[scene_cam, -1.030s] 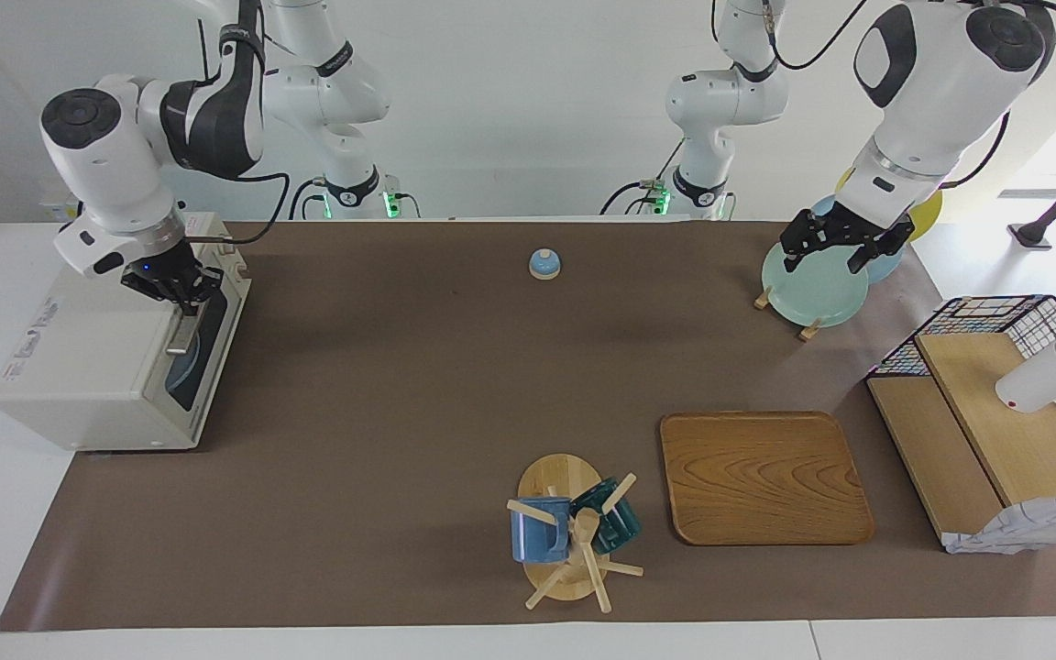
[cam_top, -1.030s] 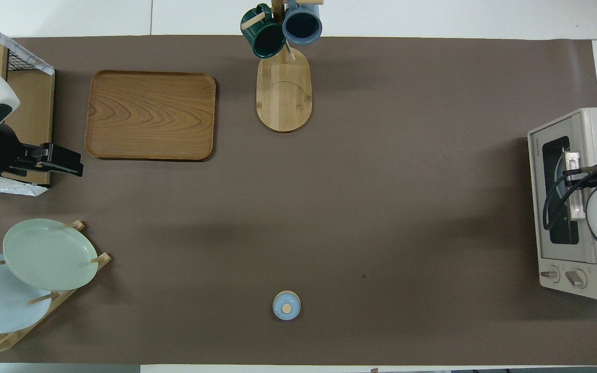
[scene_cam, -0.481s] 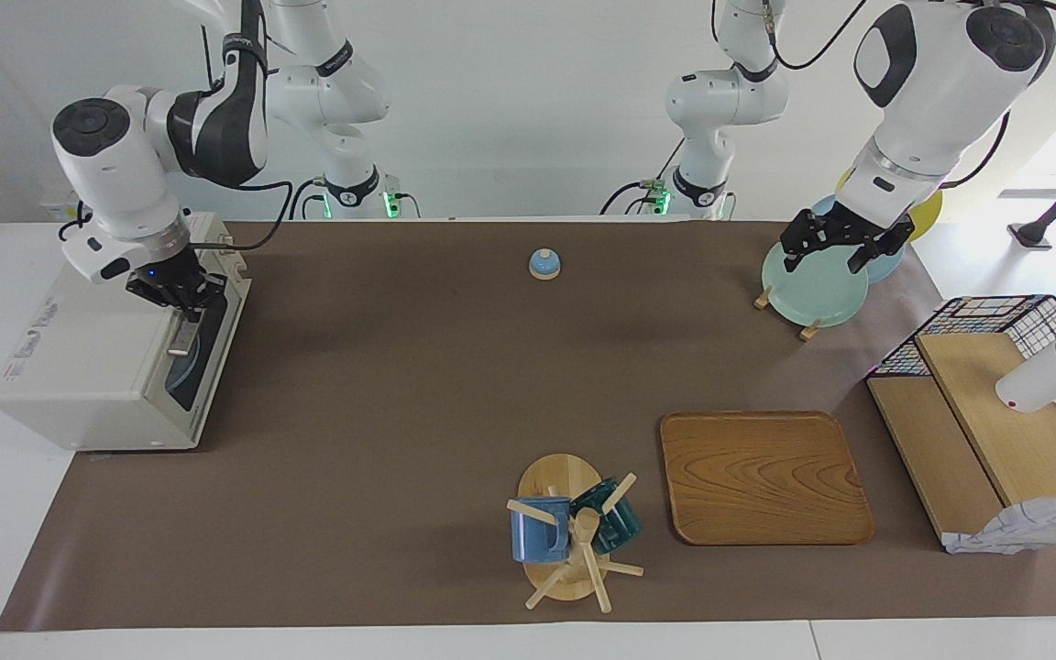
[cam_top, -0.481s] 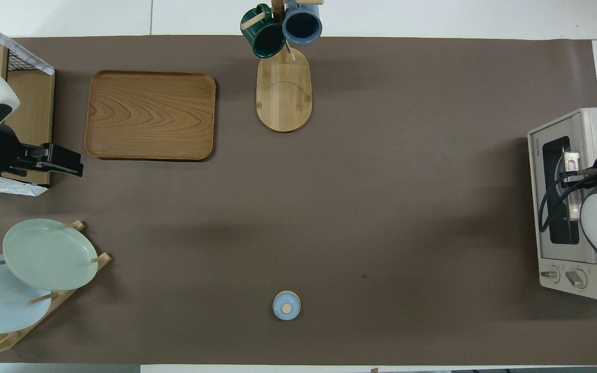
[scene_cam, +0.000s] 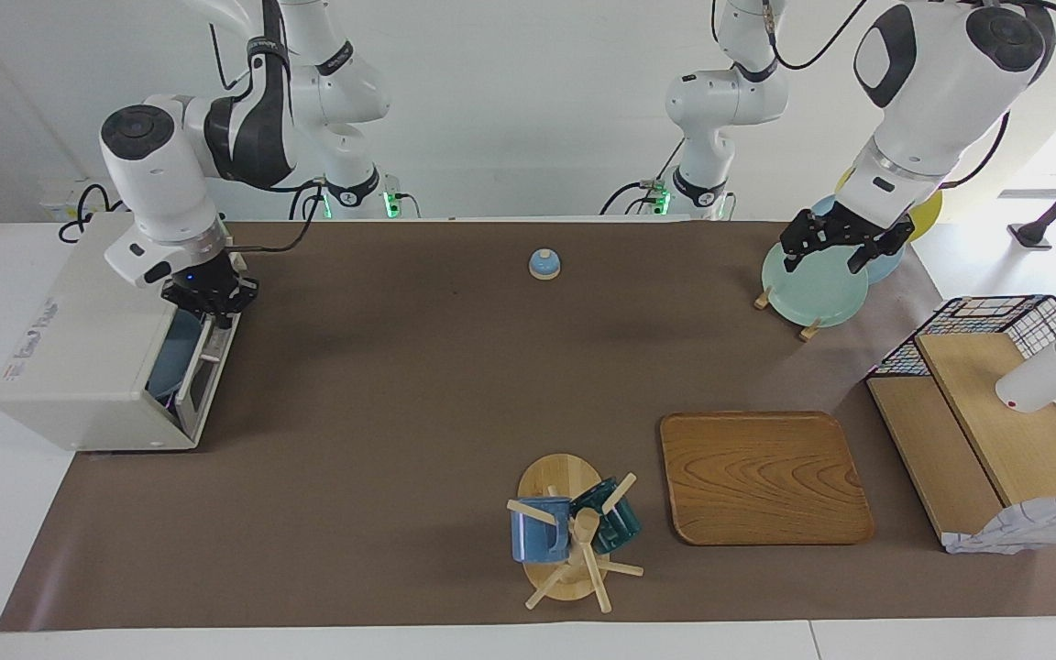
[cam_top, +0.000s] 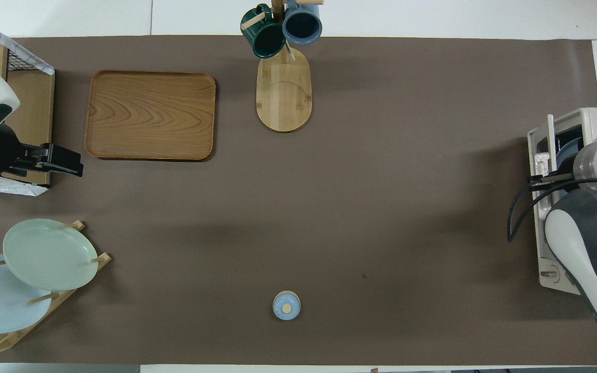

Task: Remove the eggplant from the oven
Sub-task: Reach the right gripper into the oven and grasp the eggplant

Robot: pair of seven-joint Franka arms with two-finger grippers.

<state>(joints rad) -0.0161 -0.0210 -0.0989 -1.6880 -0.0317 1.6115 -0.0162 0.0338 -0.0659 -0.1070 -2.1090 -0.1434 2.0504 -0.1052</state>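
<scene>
The right gripper [scene_cam: 214,312] is at the oven [scene_cam: 79,357], which sits at the right arm's end of the table. Its fingertips are pressed together on the door handle [cam_top: 541,165], at the top edge of the oven door [scene_cam: 201,371]. The door stands tilted partway out from the oven's front, hinged at the bottom, with a wedge of gap above.

Through that gap I can see the rim of a blue plate [scene_cam: 170,353] inside, and the overhead view shows the same rounded blue edge just inside the opening. I cannot make out the eggplant from here; the arm and the door cover most of the opening.

The oven is a boxy, cream-white thing with a smooth, matte top and small print along one edge. Its door has a pale frame, and a knob shows low on the front in the overhead view.

The left arm waits. The left gripper [scene_cam: 835,247] hangs with its black fingers spread apart beside a pale green plate [scene_cam: 812,289], which leans in a wooden rack. A flat wooden tray [scene_cam: 762,477] with strong grain lies on the brown mat, well apart from the oven.
</scene>
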